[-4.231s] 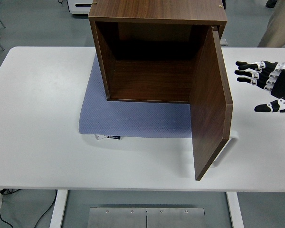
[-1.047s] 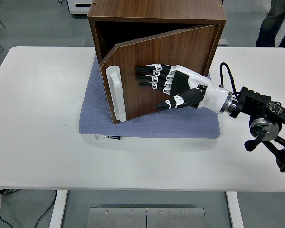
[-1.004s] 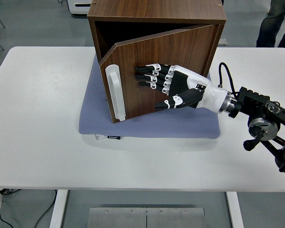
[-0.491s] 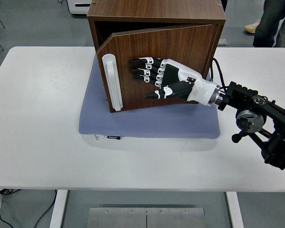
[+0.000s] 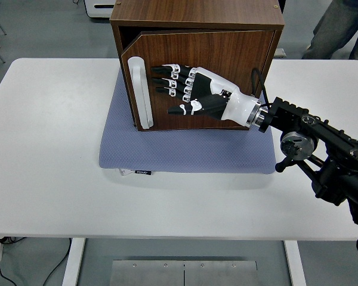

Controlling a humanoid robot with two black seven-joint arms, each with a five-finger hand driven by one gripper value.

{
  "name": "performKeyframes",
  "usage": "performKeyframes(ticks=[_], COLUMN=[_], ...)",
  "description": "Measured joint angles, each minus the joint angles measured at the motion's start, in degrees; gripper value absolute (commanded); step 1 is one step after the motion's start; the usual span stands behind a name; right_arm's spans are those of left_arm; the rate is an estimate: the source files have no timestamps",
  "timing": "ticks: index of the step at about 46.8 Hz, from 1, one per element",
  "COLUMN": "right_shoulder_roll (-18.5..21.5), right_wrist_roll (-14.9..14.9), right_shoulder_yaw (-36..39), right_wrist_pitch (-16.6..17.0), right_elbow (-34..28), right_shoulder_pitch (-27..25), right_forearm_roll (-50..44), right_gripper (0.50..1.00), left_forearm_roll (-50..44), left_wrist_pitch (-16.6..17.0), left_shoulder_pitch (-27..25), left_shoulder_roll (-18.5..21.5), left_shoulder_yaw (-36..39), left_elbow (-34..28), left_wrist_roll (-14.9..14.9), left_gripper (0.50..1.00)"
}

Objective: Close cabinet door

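The step in hand is the final push: the door (image 5: 203, 77) of the cabinet (image 5: 197, 18) is almost shut, with only a thin dark wedge of opening left along its top and at its handle side, on the cabinet's left. The cabinet stands on a blue-grey mat (image 5: 185, 152) toward the far side of the white desk (image 5: 48, 167), its open face turned to the desk's near edge.

The right hand (image 5: 188, 92) lies flat against the door's outer face, just right of the long white handle (image 5: 140, 92). Its fingers (image 5: 167, 77) are spread and stretched out toward the handle, gripping nothing; they press with their flats, and the thumb reaches out below them, also against the wood. The wrist and black forearm (image 5: 310, 149) run back from the cabinet's lower right corner across the desk to the picture's right edge, so the arm reaches in nearly side-on to the door.

What the next move seems to call for is a short further press straight into the cabinet, kept near the handle side where leverage is best, until the door sits flush in its frame. The push should be gentle, since the cabinet rests loose on the mat and could slide back.

The left arm is not in view. A person's legs (image 5: 334, 27) show beyond the cabinet's top right.
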Motion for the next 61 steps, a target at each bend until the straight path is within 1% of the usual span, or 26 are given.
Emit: performKeyframes(ticks=[13, 20, 25, 34, 43, 53, 57, 61], right_shoulder_roll=[2.24, 2.70, 3.11, 3.37, 3.82, 3.62, 2.42, 0.05], right_wrist_roll=[0.00, 0.00, 0.00, 0.00, 0.02, 0.01, -0.05, -0.07], right_shoulder_yaw=[0.01, 0.09, 0.34, 0.50, 0.54, -0.03, -0.29, -0.48], right_wrist_pitch=[-0.51, -0.74, -1.80, -2.45, -2.67, -1.72, -0.98, -0.27], right_elbow=[-3.54, -4.98, -6.41, -7.45, -7.44, -6.36, -5.11, -2.64], right_shoulder_pitch=[0.98, 1.22, 1.68, 2.02, 2.33, 1.79, 1.08, 0.01], right_forearm_roll=[0.07, 0.09, 0.17, 0.17, 0.18, 0.16, 0.11, 0.08], right_gripper=[1.000, 1.000, 1.000, 1.000, 1.000, 1.000, 1.000, 1.000], left_forearm_roll=[0.00, 0.00, 0.00, 0.00, 0.00, 0.00, 0.00, 0.00], left_wrist_pitch=[0.00, 0.00, 0.00, 0.00, 0.00, 0.00, 0.00, 0.00], left_shoulder_pitch=[0.00, 0.00, 0.01, 0.00, 0.00, 0.00, 0.00, 0.00], left_shoulder_roll=[0.00, 0.00, 0.00, 0.00, 0.00, 0.00, 0.00, 0.00], left_shoulder_yaw=[0.00, 0.00, 0.00, 0.00, 0.00, 0.00, 0.00, 0.00], left_elbow=[0.00, 0.00, 0.00, 0.00, 0.00, 0.00, 0.00, 0.00], left_wrist_roll=[0.01, 0.00, 0.01, 0.02, -0.01, -0.01, -0.01, 0.02], left_gripper=[1.000, 1.000, 1.000, 1.000, 1.000, 1.000, 1.000, 1.000])
